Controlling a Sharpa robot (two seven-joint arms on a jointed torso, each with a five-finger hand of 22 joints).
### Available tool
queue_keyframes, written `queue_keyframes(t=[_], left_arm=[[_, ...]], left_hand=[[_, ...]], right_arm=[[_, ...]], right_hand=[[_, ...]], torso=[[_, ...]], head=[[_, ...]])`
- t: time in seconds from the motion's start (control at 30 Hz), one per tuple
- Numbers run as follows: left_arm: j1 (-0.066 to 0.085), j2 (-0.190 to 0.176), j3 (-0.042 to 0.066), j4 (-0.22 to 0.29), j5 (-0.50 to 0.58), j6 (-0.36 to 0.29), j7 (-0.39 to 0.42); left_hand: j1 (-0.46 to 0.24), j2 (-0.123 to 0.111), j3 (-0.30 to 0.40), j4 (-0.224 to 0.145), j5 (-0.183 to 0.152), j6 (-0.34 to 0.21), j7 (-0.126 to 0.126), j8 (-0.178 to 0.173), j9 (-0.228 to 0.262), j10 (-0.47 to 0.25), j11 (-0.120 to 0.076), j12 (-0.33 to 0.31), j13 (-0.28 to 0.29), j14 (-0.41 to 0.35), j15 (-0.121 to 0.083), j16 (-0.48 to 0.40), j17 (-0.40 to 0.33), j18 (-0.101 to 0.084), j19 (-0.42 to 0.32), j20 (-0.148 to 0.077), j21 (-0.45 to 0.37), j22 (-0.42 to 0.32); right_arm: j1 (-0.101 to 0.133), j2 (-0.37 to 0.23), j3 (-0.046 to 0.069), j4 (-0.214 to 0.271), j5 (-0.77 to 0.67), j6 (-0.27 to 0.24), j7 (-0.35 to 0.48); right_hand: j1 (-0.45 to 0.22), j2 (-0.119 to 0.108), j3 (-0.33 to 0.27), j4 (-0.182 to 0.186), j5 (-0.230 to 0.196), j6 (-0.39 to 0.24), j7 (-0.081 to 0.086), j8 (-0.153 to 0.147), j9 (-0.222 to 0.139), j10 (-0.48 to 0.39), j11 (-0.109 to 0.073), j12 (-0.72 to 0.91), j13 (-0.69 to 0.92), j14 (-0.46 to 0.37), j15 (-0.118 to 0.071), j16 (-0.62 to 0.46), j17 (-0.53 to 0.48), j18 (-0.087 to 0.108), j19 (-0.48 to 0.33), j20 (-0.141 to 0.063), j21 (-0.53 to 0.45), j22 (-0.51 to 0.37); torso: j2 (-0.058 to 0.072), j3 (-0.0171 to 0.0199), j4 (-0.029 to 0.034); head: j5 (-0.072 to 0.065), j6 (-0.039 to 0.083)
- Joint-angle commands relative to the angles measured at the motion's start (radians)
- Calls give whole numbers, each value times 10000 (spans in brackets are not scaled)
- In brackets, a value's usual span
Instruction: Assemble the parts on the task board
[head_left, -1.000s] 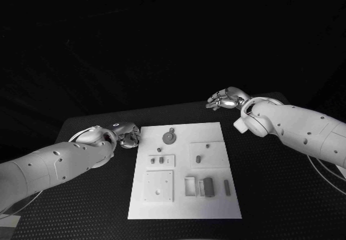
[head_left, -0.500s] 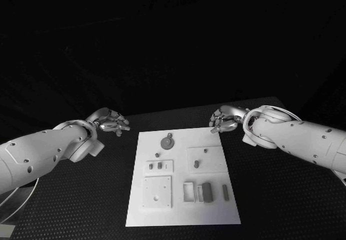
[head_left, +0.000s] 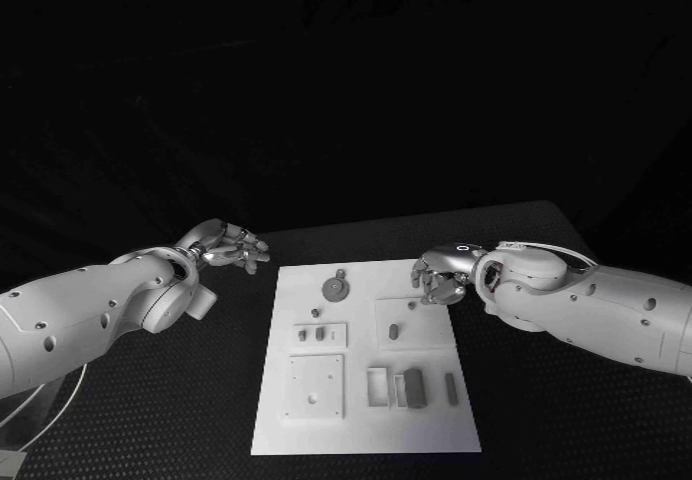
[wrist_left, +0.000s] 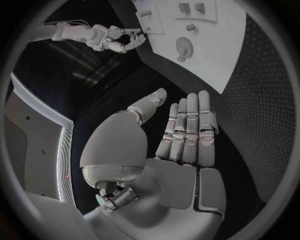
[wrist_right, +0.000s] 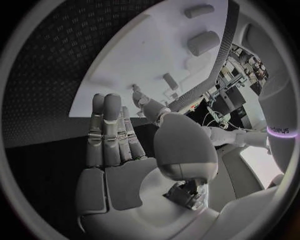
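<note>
The white task board (head_left: 361, 425) lies in the middle of the black table. Grey parts sit on it: a round disc (head_left: 336, 288) near the far edge, an oblong piece (head_left: 394, 331), two small pieces (head_left: 312, 335), and a dark block (head_left: 414, 386) beside a thin strip (head_left: 451, 387). My left hand (head_left: 231, 245) hovers off the board's far left corner, open, holding nothing. In the left wrist view its fingers (wrist_left: 187, 130) are straight, with the board (wrist_left: 212, 65) beyond them. My right hand (head_left: 437, 278) is over the board's far right edge, empty. Its fingers (wrist_right: 109, 130) are straight above the board (wrist_right: 150, 55).
A square plate (head_left: 316, 385) and a small open frame (head_left: 378, 383) sit on the near half of the board. Black matting (head_left: 562, 400) surrounds the board on all sides. The left wrist view shows my right hand (wrist_left: 119, 39) at the board's far corner.
My right hand has come nearer, from beyond the far right corner to over the board's far right edge. My left hand rose from beside the board's left edge and opened.
</note>
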Motion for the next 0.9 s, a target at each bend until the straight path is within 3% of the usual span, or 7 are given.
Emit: queue_keyframes(t=[0.03,0.1,0.4,0.9], left_arm=[[4,6,4,88,369,63,310],[4,10,4,106,422,64,313],[3,13,2,121,433,53,218],[3,27,1,137,433,96,186]], left_hand=[[-134,-1,-57,-20,-45,-71,-5,-22,8,-59,-7,-30,-10,5,50,-59,13,43,-9,32,-54,-10],[-138,3,-60,-16,-45,-70,-1,-21,9,-54,-8,-27,-14,9,51,-66,17,45,-5,34,-56,-13],[-140,18,-76,-2,-41,-44,-2,-8,16,-2,-29,-3,-35,14,67,-145,57,53,8,54,-90,-47],[-151,16,-95,10,-43,-46,-2,-10,16,11,-30,-5,-62,-16,96,-234,92,48,-20,82,-141,-84]], right_arm=[[-78,-10,-16,161,-1137,0,-453],[-107,-12,-35,257,-1249,-4,-484],[-181,72,-75,320,-1369,-63,-488],[-380,458,-99,-9,-1438,-343,-332]], right_hand=[[-11,-102,-66,19,-17,124,3,-19,-27,115,-30,-162,-25,69,-10,256,186,82,186,-68,106,78],[-14,-158,-88,18,-25,170,12,-11,-40,169,-40,-249,-36,138,-19,456,317,82,308,-125,200,144],[-82,-258,-56,29,-15,283,-3,-17,-120,385,-33,-630,-63,-27,-22,811,608,82,373,-198,284,298],[-26,-145,33,13,-15,726,-165,165,-108,605,-50,-942,-35,-75,-37,1005,751,82,404,-232,324,437]], torso=[[-15,-39,2],[-19,-56,-10],[-7,-17,-1],[3,5,3]], head=[[9,-32],[7,-40],[55,-127],[85,-241]])
